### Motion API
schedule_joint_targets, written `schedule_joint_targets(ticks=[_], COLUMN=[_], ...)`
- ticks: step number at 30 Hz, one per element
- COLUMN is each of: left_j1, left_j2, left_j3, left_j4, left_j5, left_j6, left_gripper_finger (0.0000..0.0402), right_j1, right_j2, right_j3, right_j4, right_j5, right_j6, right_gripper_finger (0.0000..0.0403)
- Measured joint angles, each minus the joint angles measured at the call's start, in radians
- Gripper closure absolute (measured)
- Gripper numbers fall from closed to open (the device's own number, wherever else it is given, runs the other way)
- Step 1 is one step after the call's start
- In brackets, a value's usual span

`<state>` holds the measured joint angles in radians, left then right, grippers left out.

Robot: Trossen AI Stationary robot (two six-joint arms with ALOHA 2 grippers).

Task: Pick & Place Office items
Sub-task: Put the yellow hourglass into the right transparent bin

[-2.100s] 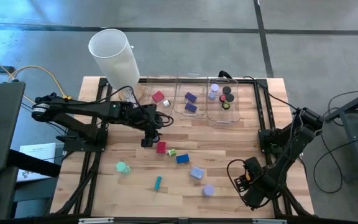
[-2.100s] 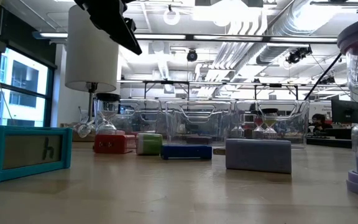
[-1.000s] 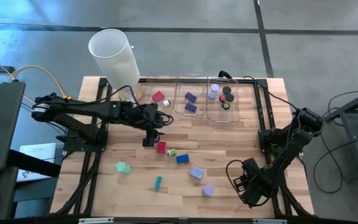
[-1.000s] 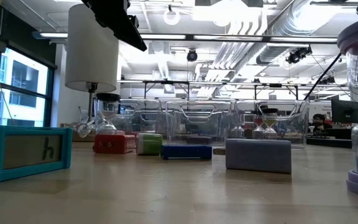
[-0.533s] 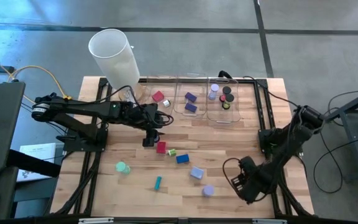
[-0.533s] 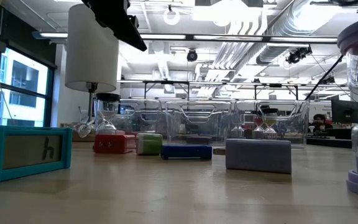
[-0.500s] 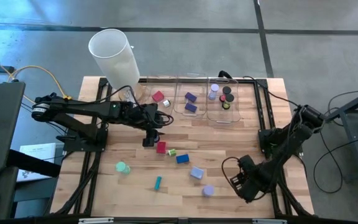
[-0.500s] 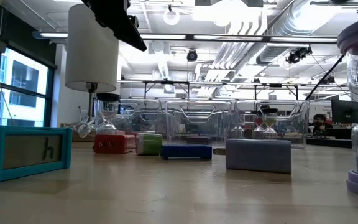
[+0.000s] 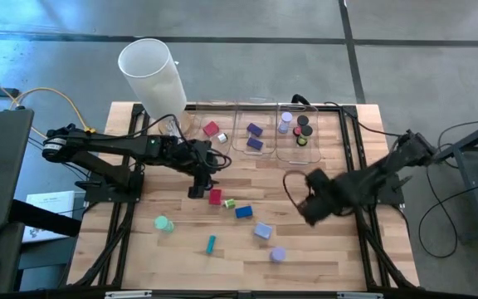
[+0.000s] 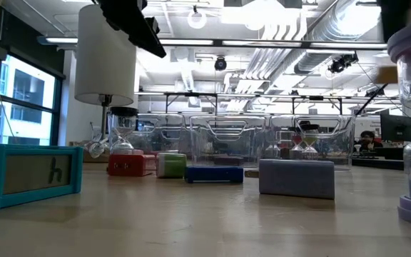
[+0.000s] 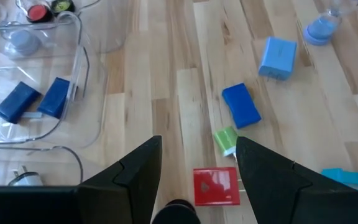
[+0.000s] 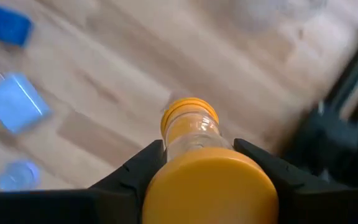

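Orange and clear, an hourglass sand timer sits clamped between the right gripper (image 9: 312, 199)'s fingers, carried above the counter (image 9: 322, 249) near its right edge, probably bound for the clear bins (image 9: 299, 148) along the far edge, where sorted blocks and sand timers already lie. The left gripper (image 9: 197, 184) hovers with fingers half open and empty well above the red block (image 11: 216, 185), seemingly lined up to straddle it. The green sand timer, blue block (image 11: 241, 105) and lavender block (image 11: 278, 58) wait loose mid-counter
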<state>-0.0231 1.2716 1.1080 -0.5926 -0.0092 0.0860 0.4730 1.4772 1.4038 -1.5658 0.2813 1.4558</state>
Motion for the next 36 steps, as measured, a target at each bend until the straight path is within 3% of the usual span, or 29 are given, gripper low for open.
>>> schedule_joint_targets(ticks=[5, 12, 16, 19, 26, 36], left_j1=[0.0, 0.0, 0.0, 0.0, 0.0, 0.0], left_j2=[0.0, 0.0, 0.0, 0.0, 0.0, 0.0], left_j3=[0.0, 0.0, 0.0, 0.0, -0.011, -0.013], left_j4=[-0.009, -0.015, -0.018, -0.033, -0.046, -0.025], left_j5=[0.0, -0.001, -0.001, -0.001, -0.003, -0.004], left_j6=[0.019, 0.031, 0.031, 0.031, 0.044, 0.053], left_gripper_finger=[0.0204, 0.0204, 0.0204, 0.0204, 0.0204, 0.0204], right_j1=[-0.173, -0.472, -0.639, -0.737, -0.783, -0.876], right_j2=[-0.065, -0.122, -0.118, -0.115, -0.113, -0.112], right_j3=[0.022, 0.02, 0.01, -0.033, -0.205, -0.399], right_j4=[0.003, 0.044, 0.118, 0.19, 0.344, 0.526], right_j5=[0.095, 0.139, 0.117, 0.031, -0.059, -0.099], right_j6=[-0.187, -0.463, -0.596, -0.673, -0.72, -0.749], right_gripper_finger=[0.0231, 0.0231, 0.0231, 0.0231, 0.0231, 0.0231])
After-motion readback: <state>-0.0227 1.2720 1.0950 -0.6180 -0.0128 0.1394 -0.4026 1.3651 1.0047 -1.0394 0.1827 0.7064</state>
